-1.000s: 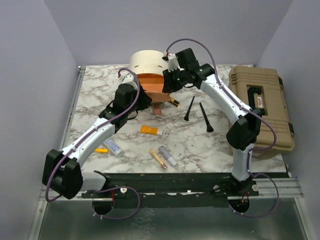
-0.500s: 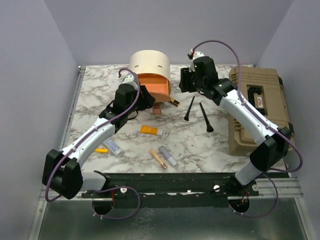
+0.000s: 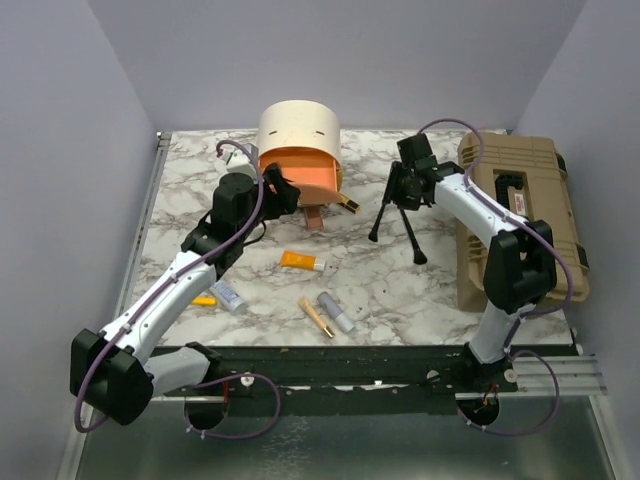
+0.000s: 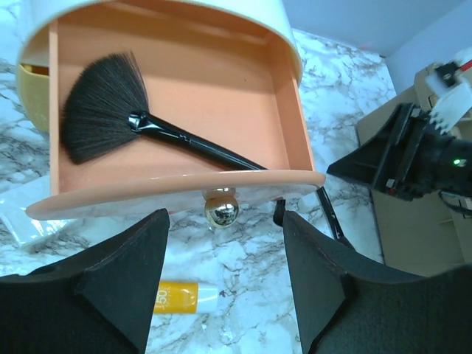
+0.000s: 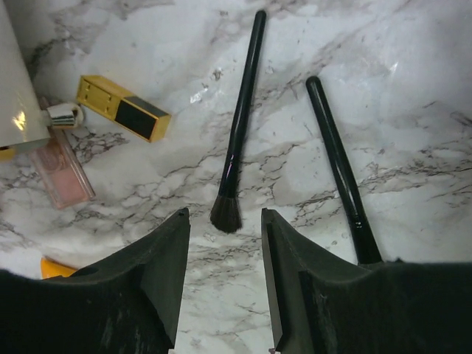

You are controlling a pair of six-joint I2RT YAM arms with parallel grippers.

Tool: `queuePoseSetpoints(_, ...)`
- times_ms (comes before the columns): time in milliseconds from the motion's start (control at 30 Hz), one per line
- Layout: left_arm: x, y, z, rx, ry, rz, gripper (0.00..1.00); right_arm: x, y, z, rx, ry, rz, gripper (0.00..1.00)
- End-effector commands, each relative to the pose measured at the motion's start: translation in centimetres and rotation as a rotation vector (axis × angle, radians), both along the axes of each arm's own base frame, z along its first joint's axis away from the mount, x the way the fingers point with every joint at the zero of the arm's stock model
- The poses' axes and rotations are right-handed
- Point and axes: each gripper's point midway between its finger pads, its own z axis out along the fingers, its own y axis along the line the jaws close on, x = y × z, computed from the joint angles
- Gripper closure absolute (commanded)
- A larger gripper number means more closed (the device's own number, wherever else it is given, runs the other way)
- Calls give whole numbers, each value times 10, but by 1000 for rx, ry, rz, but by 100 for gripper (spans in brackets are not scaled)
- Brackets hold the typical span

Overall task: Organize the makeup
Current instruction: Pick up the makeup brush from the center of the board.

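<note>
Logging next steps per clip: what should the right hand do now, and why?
Probably lower the right hand and close on the thin brush: the hand is open with that brush's bristle end between its tips, and the open drawer already holds a fan brush.

Left arm [image 3: 170,285] and right arm [image 3: 468,203]: white link shells, black joint housings, purple cables [image 3: 446,122] looped alongside each, black wedge-shaped fingers [image 4: 122,287], bases on black rail [image 3: 340,362].

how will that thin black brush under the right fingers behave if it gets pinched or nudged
The brush has a slim, round, glossy handle, so it will probably roll on the marble table and may slip between the open right fingers. It looks stiff and light; only the bristle tuft should give.
</note>
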Motion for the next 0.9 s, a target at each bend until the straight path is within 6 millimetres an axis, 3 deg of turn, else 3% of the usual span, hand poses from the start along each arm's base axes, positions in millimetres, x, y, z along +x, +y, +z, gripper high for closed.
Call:
queuePoseSetpoints(0, -3, 16, 6, 35, -45, 60, 34, -13, 22, -25, 91, 125, 40, 51)
queuePoseSetpoints(400, -3, 27, 25, 23, -93, 115, 34, -10, 35, -73, 131, 240, 7, 52)
queuePoseSetpoints(667, 5, 56, 39, 138, -145, 208, 31, -6, 16, -92, 11, 268, -40, 56)
queuePoseSetpoints(867, 10, 49, 38, 106, -124, 195, 30, 0, 16, -102, -16, 287, -21, 57)
